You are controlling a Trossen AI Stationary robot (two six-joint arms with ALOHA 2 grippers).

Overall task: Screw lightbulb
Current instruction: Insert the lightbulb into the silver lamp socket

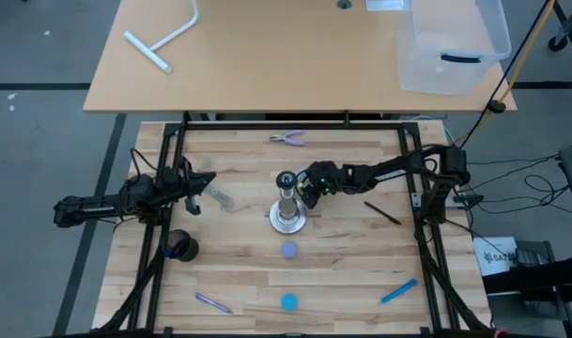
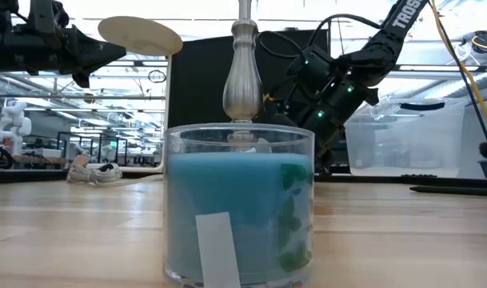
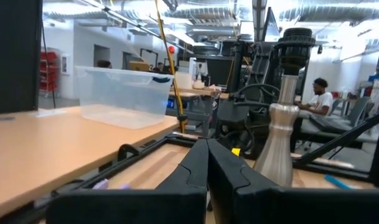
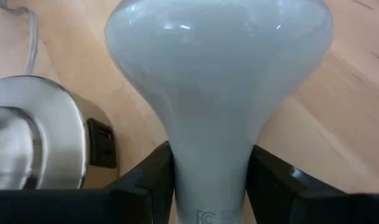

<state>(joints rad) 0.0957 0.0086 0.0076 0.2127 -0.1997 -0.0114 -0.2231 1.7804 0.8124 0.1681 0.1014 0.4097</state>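
The wooden table is seen from above, with the silvery socket stand placed near its centre. In the low view, a blue candle jar is set close before the camera, the stand's post rising behind it. The right gripper is held just beside the stand, at about two o'clock from its round base. In the right wrist view, the lightbulb is pinched at its neck between the two dark fingers, with the stand's base close beside it. The left gripper is parked at about nine o'clock from the stand, well apart from it; its fingers are pressed together, and nothing is held between them.
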